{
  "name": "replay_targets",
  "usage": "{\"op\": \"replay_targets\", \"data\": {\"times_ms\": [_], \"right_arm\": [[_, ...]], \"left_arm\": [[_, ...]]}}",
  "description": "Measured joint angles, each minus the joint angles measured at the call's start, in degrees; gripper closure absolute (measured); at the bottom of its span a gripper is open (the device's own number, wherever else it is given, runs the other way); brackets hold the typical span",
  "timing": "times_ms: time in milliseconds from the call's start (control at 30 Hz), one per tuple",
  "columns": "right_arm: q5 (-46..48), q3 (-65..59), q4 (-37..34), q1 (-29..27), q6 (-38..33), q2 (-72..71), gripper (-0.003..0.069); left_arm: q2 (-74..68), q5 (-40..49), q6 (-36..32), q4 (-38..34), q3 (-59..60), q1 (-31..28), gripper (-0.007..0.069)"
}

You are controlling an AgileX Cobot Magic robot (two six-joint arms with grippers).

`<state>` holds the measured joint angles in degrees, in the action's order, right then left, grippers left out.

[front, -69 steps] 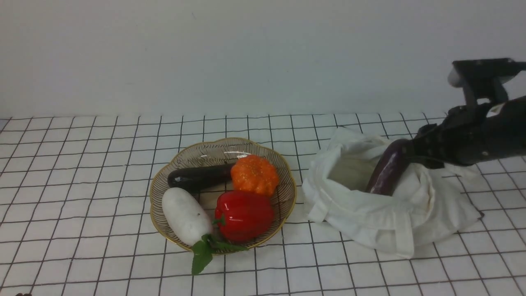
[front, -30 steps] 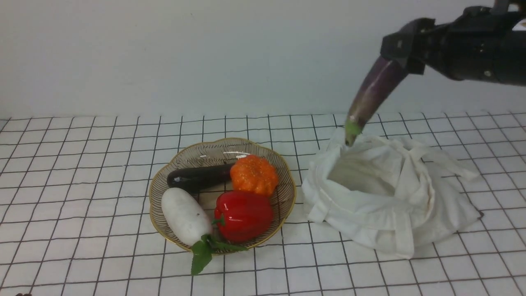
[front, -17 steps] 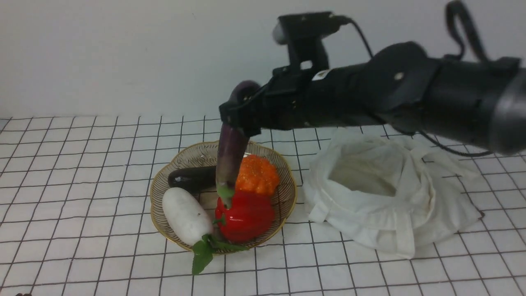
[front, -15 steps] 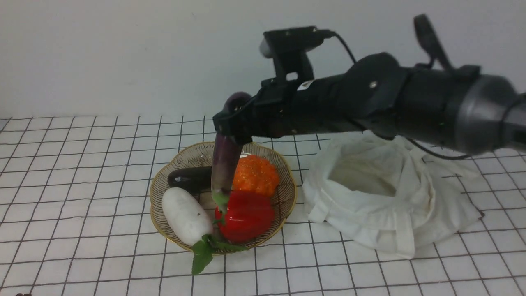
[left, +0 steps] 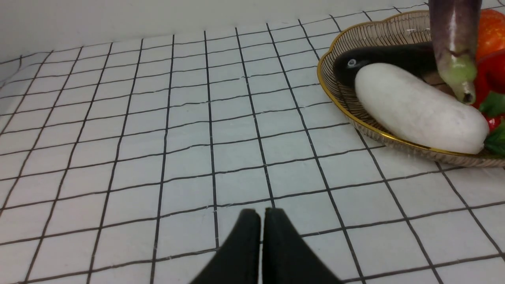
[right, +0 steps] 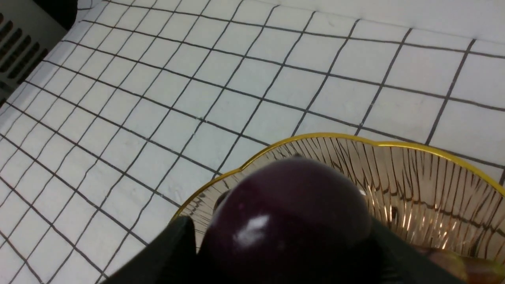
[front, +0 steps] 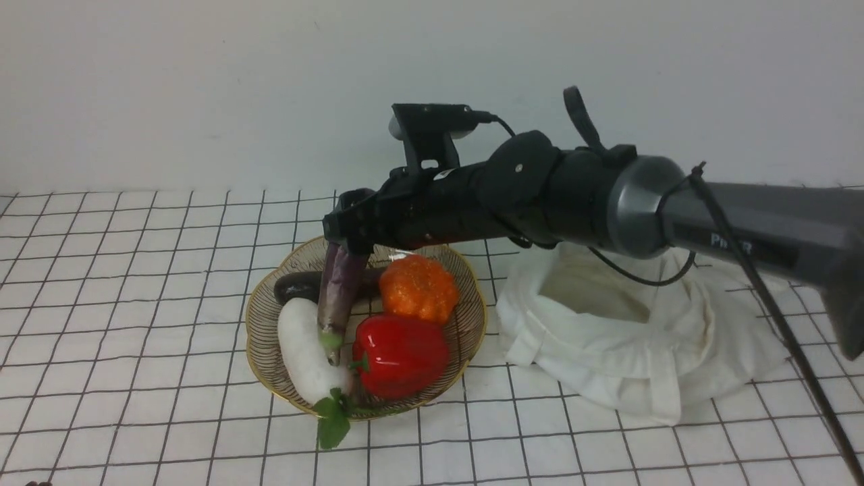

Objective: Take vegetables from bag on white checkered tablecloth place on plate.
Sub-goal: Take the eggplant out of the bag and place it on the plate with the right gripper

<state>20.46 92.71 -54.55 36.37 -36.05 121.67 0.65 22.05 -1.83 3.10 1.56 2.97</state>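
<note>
Jaws of the right gripper (front: 345,237) are clamped on the rounded upper end of the long, slender dull-purple eggplant (front: 339,283), one black finger pressed to either side of it in the right wrist view. This eggplant hangs steeply, nearly upright, with its pale green stem end pointing down over the round shallow brownish glass plate with the scalloped gold rim (front: 251,347). Its tip sits low between the smooth white radish (front: 302,351) and the glossy red bell pepper (front: 403,354); whether it touches either cannot be told. Behind it on the plate lie a shorter, glossy near-black eggplant (front: 293,287) and a bumpy orange pumpkin (front: 418,287), and the radish's green leaves (front: 333,420) spill over the plate's near rim. On the right side of the plate, close by but apart from it, the soft white cloth bag (front: 641,341) slumps with its mouth open on the white checkered tablecloth with thin black grid lines (front: 135,270), and the right arm reaches across above it. Off to the left, the left gripper (left: 262,216) has its two black fingers pressed together with nothing between them, well apart from the plate's rim (left: 378,36).
</note>
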Motion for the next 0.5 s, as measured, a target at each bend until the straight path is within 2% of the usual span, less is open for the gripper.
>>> {"op": "replay_targets", "data": {"times_ms": [167,233,367,500], "right_arm": [[0.4,0.0,0.1,0.0,0.0,0.3,0.0202],[0.8,0.0,0.2,0.0,0.0,0.3,0.0168],[1.2,0.0,1.1,0.0,0.0,0.3,0.0043],[2.6,0.0,4.4,0.0,0.0,-0.4,-0.0001]], "left_arm": [[0.0,0.0,0.0,0.0,0.0,0.0,0.0633],[0.0,0.0,0.0,0.0,0.0,0.0,0.0633],[0.0,0.0,0.0,0.0,0.0,0.0,0.0633],[0.0,0.0,0.0,0.0,0.0,0.0,0.0633]]}}
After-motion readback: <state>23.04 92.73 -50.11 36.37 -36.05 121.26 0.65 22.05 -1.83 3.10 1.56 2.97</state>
